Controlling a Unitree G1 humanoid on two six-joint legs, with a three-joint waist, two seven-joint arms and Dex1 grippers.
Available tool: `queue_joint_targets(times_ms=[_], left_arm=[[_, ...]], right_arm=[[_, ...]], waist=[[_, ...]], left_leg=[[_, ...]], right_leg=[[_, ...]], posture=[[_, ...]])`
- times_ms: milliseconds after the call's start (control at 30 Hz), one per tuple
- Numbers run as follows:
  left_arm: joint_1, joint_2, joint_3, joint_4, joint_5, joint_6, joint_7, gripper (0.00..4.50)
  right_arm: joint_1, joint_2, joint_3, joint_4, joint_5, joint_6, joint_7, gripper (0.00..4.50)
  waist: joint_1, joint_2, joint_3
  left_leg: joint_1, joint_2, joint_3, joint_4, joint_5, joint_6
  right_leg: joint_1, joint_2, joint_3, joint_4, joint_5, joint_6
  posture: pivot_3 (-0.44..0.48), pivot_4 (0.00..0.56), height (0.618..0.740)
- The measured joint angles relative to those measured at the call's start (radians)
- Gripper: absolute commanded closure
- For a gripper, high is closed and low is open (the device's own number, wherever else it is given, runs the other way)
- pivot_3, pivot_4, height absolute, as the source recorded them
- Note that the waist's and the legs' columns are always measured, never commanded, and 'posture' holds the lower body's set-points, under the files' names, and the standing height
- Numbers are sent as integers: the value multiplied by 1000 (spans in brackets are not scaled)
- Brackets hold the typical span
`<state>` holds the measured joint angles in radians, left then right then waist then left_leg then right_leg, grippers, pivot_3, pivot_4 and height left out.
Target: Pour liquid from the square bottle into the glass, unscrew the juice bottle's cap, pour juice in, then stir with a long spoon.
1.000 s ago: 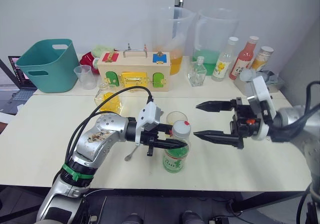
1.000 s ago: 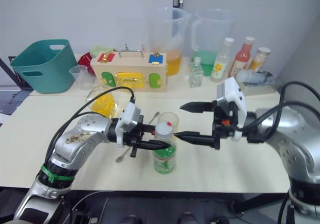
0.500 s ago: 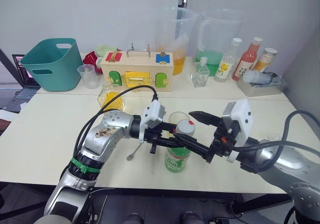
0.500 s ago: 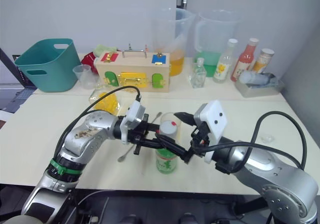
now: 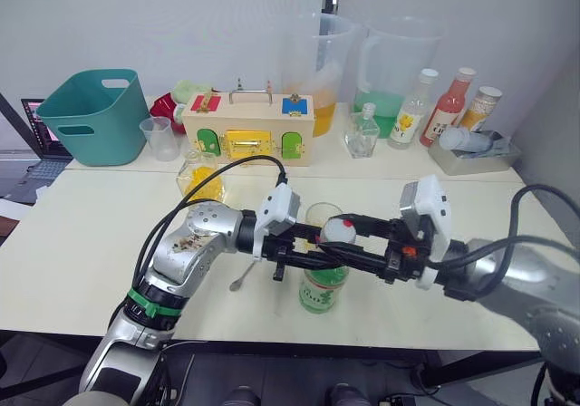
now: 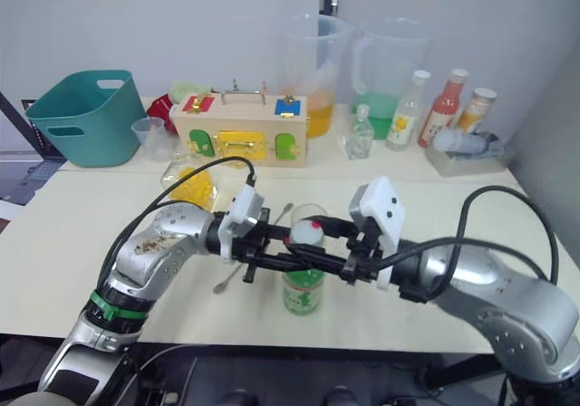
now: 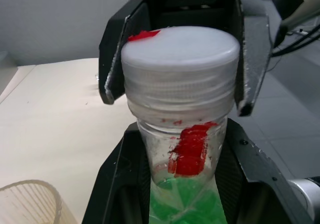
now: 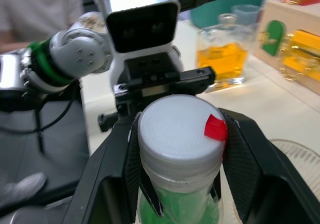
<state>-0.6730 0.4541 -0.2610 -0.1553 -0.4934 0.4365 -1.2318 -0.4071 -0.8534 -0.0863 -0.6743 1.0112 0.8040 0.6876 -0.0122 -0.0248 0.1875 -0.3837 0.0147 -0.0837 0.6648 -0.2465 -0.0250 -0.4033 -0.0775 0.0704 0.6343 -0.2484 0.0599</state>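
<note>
Left eye view: the juice bottle (image 5: 323,279) stands upright near the front edge of the table (image 5: 72,243), about midway along it, with the glass (image 5: 320,217) just behind it. The left gripper (image 5: 319,254) reaches in from the left, its two black fingers closed on the bottle's neck just under the cap (image 5: 338,231). The left wrist view shows that neck (image 7: 187,149) pinched between the two fingers, pale green juice (image 7: 185,209) below and a red mark on the neck.

The right gripper (image 5: 349,240) comes in from the right at cap height. In the right wrist view its jaws sit either side of the cap (image 8: 178,134), narrowed to about the cap's width, the pads (image 8: 245,159) close against the ribbed rim; whether they press it or only flank it I cannot tell. A small red tab shows on the cap's top.

The square bottle (image 5: 199,178) with its yellow-orange liquid (image 5: 200,185) stands well behind and to the left, toward the back edge. The long spoon (image 5: 243,276) lies flat on the table under the left arm.
</note>
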Motion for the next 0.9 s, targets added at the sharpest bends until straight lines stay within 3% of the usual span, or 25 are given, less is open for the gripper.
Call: queue_joint_targets(times_ms=[100,233,400,467,633,900], left_arm=[[5,5,-3,-20,4,3,5,3315],[22,29,2,-65,3,21,25,3315],[46,52,21,-94,-13,46,58,3316],[52,53,21,-104,-18,53,74,3316],[60,62,29,-116,-26,64,82,3352],[45,47,19,-86,-23,47,64,3352]], right_arm=[[-37,-12,49,97,-71,-92,176,2757],[-238,-7,193,335,-181,-198,519,2757],[-423,70,317,567,-300,-295,762,2757],[-460,84,334,613,-324,-302,814,1686],[-468,71,314,651,-358,-272,832,52],[-300,60,39,339,-151,-33,515,0]], waist=[[0,0,0],[-8,0,0],[-14,0,0],[-9,0,0],[-7,0,0],[-1,0,0]], left_leg=[[0,0,0,0,0,0],[0,1,1,0,0,0],[0,1,0,-1,0,0],[0,1,0,-1,0,0],[-1,1,0,-1,0,0],[-1,1,0,-1,0,0]], right_leg=[[0,0,0,-1,0,0],[0,0,0,-2,1,1],[-1,0,0,-2,1,0],[-1,0,0,-2,1,0],[-2,0,0,-2,1,0],[-2,0,0,-2,1,0]], posture=[[0,150,740],[0,150,740],[0,150,740],[0,150,740],[0,150,740],[0,150,740]])
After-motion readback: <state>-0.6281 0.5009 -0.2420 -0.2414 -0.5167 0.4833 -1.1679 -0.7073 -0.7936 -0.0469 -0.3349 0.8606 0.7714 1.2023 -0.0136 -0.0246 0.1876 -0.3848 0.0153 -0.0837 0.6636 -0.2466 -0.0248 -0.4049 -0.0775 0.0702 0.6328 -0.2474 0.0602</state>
